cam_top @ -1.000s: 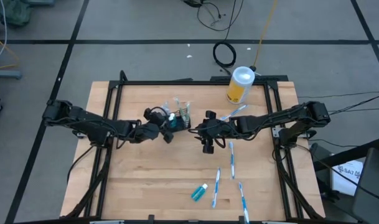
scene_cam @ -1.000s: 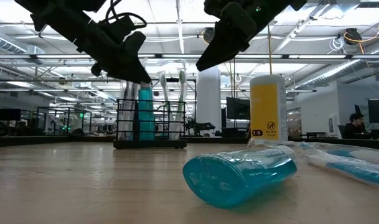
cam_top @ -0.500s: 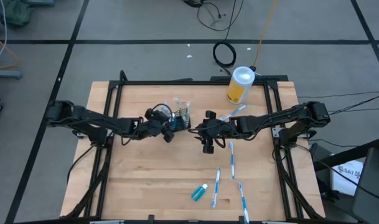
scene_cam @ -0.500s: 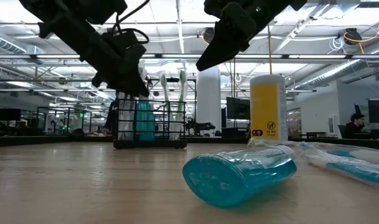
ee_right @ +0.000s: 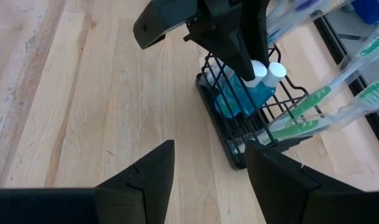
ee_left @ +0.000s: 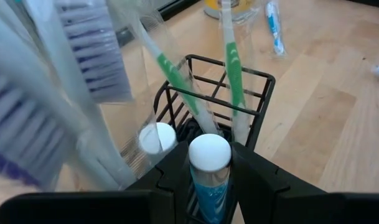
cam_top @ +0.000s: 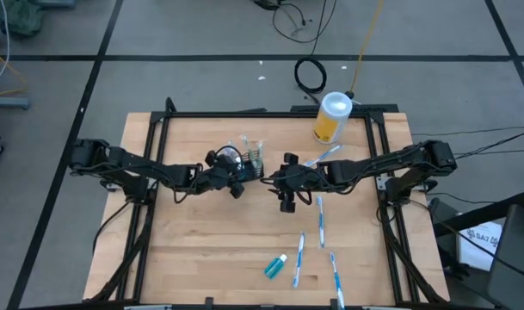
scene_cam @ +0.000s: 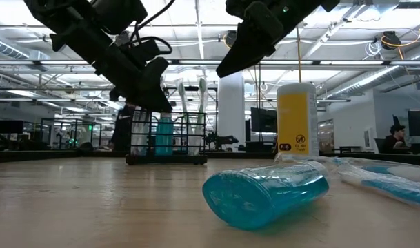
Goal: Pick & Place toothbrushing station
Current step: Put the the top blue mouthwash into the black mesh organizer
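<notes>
The black wire caddy [cam_top: 255,160] stands on the table left of its middle, with green-and-white toothbrushes [ee_left: 229,74] and two white-capped tubes [ee_left: 157,138] in it. My left gripper [cam_top: 235,177] is at the caddy's left side, shut on a teal toothpaste tube [ee_left: 209,155] that reaches down into the caddy. My right gripper [cam_top: 284,182] hovers open and empty just right of the caddy. In the low view the caddy [scene_cam: 189,138] stands on its base, and the tube [scene_cam: 165,132] is inside it. My left gripper pinches the teal tube just below its white cap [ee_left: 210,182] between its two fingers. The fingers come slanting down from the table's left side. The tube stands upright, cap up, with its lower part inside the caddy [ee_left: 259,106].
A yellow canister with a white lid [cam_top: 332,117] stands at the far right. Several white-and-blue toothbrushes [cam_top: 319,215] and another teal tube [cam_top: 275,266] lie on the near right part of the table. One toothbrush [cam_top: 327,155] lies near the canister.
My left gripper has gone down at the caddy, still shut on the teal tube. The tube has sunk lower into the caddy and stays upright.
</notes>
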Controlling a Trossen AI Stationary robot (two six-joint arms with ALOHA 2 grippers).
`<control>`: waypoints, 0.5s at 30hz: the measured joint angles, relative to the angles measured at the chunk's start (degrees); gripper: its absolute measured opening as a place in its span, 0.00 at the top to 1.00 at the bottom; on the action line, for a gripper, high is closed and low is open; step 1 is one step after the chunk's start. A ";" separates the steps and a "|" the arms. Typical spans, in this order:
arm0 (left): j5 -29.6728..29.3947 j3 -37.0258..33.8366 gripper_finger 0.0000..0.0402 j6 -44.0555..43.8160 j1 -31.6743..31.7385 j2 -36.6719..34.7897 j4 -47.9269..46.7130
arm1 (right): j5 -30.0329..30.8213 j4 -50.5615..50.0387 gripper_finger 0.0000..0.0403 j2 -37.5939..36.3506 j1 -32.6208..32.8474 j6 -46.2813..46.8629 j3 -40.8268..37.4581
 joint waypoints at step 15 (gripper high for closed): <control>1.24 -0.02 0.74 1.26 0.05 0.02 0.14 | 0.01 0.21 0.54 0.00 0.00 -0.07 0.00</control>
